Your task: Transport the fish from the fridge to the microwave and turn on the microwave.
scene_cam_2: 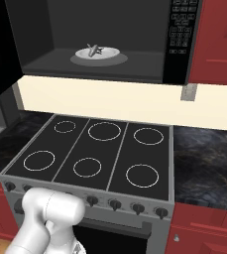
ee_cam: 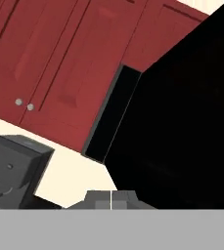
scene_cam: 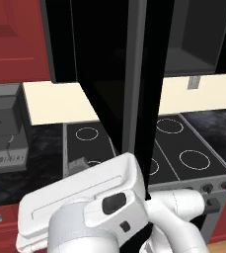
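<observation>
since the fish (scene_cam_2: 93, 49) already lies on the plate (scene_cam_2: 110, 53) inside the microwave (scene_cam_2: 180, 74), its open door (scene_cam: 134, 89) stands just ahead of the gripper (ee_cam: 111, 199), fingertips pressed together and empty.

Red cabinets (ee_cam: 59, 63), cream wall (scene_cam_2: 110, 101), stove (scene_cam_2: 92, 154)

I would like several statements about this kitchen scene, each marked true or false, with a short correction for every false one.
1. The fish lies on a white plate inside the microwave. True.
2. The microwave door is closed. False: it stands swung open.
3. The gripper is shut and holds nothing. True.
4. A pot stands on the stove. False: its burners are bare.
5. The microwave hangs above the stove. True.
</observation>
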Robot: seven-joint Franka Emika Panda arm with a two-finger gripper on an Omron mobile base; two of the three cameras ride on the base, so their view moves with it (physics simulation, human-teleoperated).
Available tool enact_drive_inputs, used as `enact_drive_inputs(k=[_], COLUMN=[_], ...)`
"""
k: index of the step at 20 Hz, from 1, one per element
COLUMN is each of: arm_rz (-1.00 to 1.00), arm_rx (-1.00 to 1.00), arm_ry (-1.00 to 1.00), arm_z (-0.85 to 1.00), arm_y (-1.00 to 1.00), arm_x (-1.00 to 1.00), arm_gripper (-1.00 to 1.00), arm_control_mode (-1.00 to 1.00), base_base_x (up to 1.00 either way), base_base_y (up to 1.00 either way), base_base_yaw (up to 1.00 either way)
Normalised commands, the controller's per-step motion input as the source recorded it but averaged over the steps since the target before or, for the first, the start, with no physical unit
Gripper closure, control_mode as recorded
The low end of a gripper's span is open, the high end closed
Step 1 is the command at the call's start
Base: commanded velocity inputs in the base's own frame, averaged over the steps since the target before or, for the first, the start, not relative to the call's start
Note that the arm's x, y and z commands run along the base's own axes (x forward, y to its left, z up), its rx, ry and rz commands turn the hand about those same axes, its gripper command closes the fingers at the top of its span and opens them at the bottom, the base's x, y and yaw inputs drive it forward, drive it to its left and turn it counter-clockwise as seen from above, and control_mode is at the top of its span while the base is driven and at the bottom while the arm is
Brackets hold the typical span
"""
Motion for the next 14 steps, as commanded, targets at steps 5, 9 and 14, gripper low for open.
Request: enact_drive_inputs(k=[5, 9, 14], arm_rz=[-0.16, -0.16, -0.15], arm_rx=[-0.04, 0.0, 0.0], arm_ry=[-0.06, -0.06, -0.07], arm_z=[-0.19, -0.05, 0.0], arm_y=[0.34, 0.11, 0.01], arm_x=[0.32, 0.32, 0.2], arm_gripper=[1.0, 1.0, 1.0], arm_control_mode=[-1.0, -1.0, -1.0], base_base_x=[0.0, 0.0, 0.0], base_base_y=[0.0, 0.0, 0.0], base_base_yaw=[0.0, 0.0, 0.0])
